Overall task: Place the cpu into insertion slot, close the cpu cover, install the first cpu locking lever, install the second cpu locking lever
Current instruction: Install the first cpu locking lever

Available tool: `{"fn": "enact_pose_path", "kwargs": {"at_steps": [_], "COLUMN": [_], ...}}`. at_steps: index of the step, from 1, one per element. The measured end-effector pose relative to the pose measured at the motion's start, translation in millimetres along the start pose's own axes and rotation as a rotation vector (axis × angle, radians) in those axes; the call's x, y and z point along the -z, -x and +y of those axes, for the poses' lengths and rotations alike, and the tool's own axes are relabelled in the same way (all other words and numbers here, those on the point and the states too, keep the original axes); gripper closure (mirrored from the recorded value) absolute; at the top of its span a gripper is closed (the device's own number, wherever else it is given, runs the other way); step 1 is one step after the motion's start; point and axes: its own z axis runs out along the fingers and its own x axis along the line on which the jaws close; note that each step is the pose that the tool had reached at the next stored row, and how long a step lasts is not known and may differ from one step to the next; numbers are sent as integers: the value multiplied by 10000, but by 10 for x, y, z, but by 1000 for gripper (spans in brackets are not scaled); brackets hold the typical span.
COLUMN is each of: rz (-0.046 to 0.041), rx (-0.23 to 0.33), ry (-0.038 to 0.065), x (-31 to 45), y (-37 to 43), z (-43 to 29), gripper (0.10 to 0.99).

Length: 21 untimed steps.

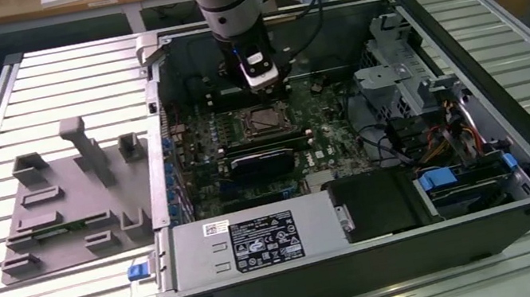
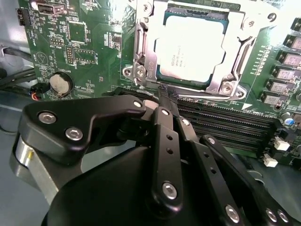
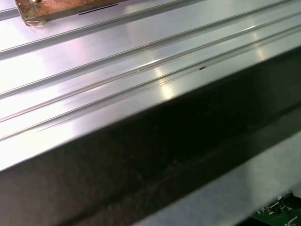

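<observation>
The cpu, a silver-topped square chip, lies flat in the insertion slot on the green motherboard. The cpu cover, a silvery frame, lies down around the chip's edges. Thin metal levers run along the frame's sides; I cannot tell whether they are latched. My gripper hangs just above the board beside the socket's edge, near the memory slots. Its black fingers meet at the tips and hold nothing. In the exterior view the gripper stands just behind the socket, inside the open computer case.
A power supply, a black drive cage and cable bundles crowd the case. A grey fixture plate with upright blocks lies on the slatted metal table at the exterior view's left. A round coin battery sits on the board.
</observation>
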Motion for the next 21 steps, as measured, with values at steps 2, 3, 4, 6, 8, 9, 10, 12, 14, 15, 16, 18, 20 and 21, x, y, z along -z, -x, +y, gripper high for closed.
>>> {"fn": "enact_pose_path", "kwargs": {"at_steps": [2, 3, 4, 6, 8, 9, 10, 12, 14, 15, 16, 18, 20, 21], "rz": [-8, -13, -17, -22, -27, -26, -26, -29, -25, -25, -25, -23, -23, -24], "rx": [2, 4, 6, 8, 11, 11, 11, 10, 11, 10, 10, 10, 8, 8], "ry": [-19, -29, -38, -49, -59, -62, -65, -54, -60, -61, -61, -56, -51, -48], "x": [-5, -8, -10, -14, -21, -26, -30, -45, -55, -56, -56, -57, -57, -53], "y": [0, 0, 0, 0, -1, -2, -3, -5, -6, -6, -6, -6, -6, -5], "z": [0, 0, 0, -1, -2, -3, -5, -7, -9, -10, -10, -10, -10, -9], "gripper": [984, 984, 984, 984, 984, 984, 984, 984, 984, 984, 984, 984, 984, 984]}}
